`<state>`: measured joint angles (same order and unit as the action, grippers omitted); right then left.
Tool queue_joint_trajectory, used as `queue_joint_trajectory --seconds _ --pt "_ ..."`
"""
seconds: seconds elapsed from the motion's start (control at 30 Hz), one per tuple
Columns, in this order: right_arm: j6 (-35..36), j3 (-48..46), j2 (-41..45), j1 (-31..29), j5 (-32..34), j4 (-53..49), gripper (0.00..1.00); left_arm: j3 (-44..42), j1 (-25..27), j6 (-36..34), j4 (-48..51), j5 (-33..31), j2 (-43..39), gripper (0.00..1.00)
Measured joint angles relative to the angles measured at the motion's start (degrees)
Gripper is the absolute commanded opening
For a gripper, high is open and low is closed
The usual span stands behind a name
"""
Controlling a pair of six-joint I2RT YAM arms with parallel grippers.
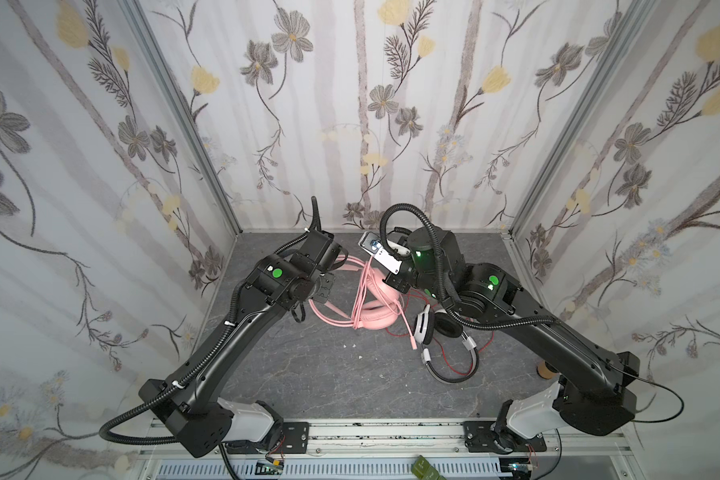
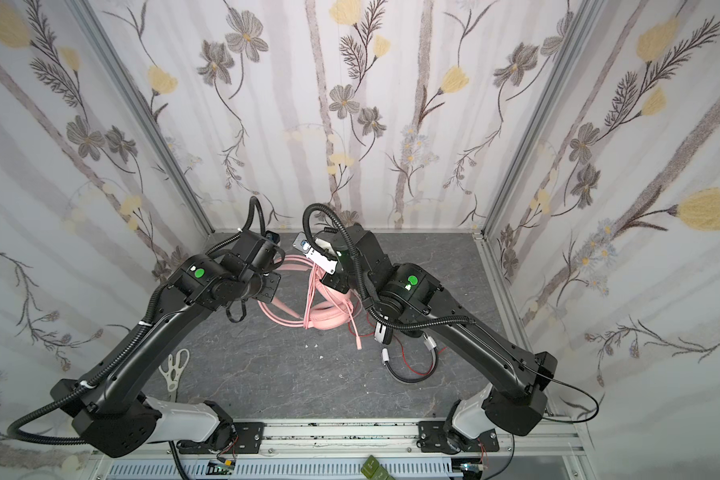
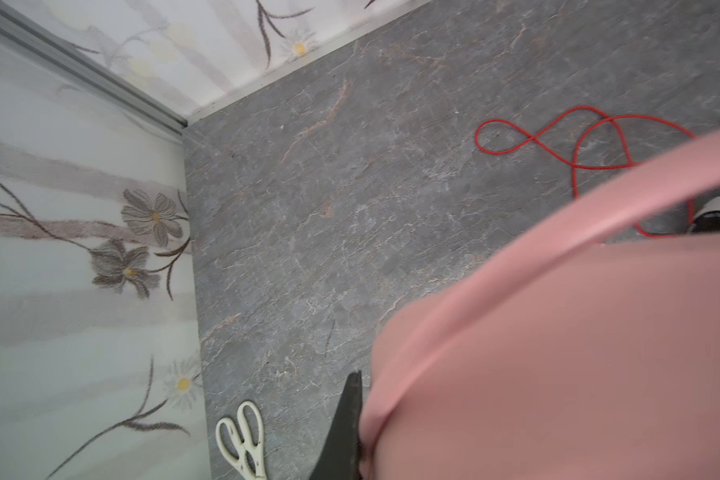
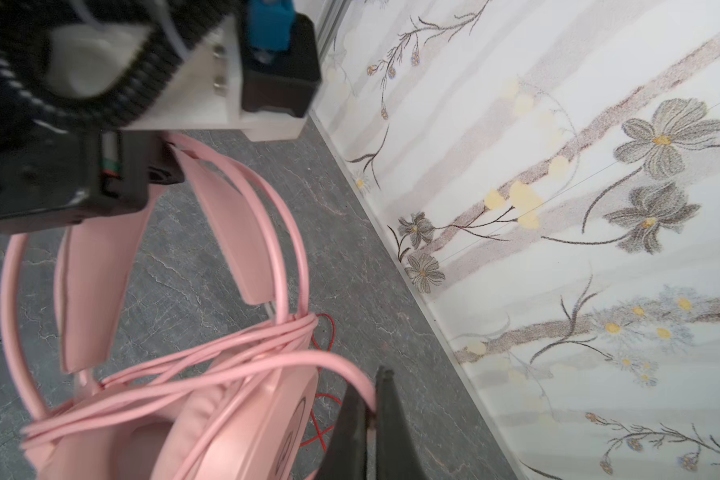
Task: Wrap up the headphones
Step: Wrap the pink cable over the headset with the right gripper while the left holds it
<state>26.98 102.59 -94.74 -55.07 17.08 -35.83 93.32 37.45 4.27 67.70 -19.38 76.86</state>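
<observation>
Looking down in both top views, I see the pink headset (image 1: 375, 318) (image 2: 329, 318) toward the back middle of the grey surface (image 1: 308, 374), between the two arms. The white-and-black headset (image 1: 422, 328) is just to its right, partly under the right arm, and scissors (image 2: 174, 368) lie off to the left in a top view. In the left wrist view the pink headband fills the frame against one dark finger, and the left jaws are closed on the pink headset; a red cable (image 3: 533, 138) loops on the surface beyond. In the right wrist view the right jaws are pinched tight on the pink cable (image 4: 325, 358). Its other turns are wound around the headset, whose headband runs up into the left arm (image 4: 59, 174).
</observation>
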Motion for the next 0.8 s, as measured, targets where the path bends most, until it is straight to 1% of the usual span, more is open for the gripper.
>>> queue_joint_trajectory --seconds 0.13,0.27,0.33,0.37,0.4,0.43,0.47,0.5,0.63,0.8 --pt "-1.9 0.0 -1.8 4.6 -8.9 0.5 0.00 -1.9 0.6 -0.5 -1.3 3.9 -2.9 0.00" --pt "-5.7 0.0 -3.8 10.2 -20.0 0.7 0.01 -3.1 1.1 -0.6 -2.1 6.8 -5.0 0.00" --pt "-8.2 -0.5 -4.3 12.4 -24.7 1.2 0.05 -3.3 1.2 -0.4 -2.6 7.2 -6.1 0.00" --pt "-9.8 -1.6 -4.4 13.5 -27.8 2.3 0.13 -3.4 1.2 -0.4 -2.9 7.2 -6.6 0.00" --pt "-10.9 -2.6 -4.4 14.4 -30.0 3.1 0.20 -3.4 1.2 -0.4 -2.9 7.2 -7.0 0.00" --pt "-12.0 -3.6 -4.5 15.1 -32.1 3.9 0.23 -3.4 1.2 -0.3 -2.8 7.6 -7.1 0.00" --pt "-13.8 -5.0 -4.9 16.2 -35.2 5.1 0.30 -3.4 1.2 -0.4 -2.8 7.8 -7.3 0.00" --pt "-14.7 -5.7 -5.2 16.9 -36.3 5.7 0.33 -3.4 1.2 -0.8 -2.7 8.4 -7.5 0.00" --pt "-19.6 -11.0 -5.8 20.1 -43.4 8.8 0.37 -2.9 1.2 -0.5 -2.1 11.9 -8.3 0.00" --pt "-25.3 -25.9 -0.1 22.4 -50.6 15.5 0.39 0.7 -0.5 1.4 -1.6 13.7 -8.0 0.00"
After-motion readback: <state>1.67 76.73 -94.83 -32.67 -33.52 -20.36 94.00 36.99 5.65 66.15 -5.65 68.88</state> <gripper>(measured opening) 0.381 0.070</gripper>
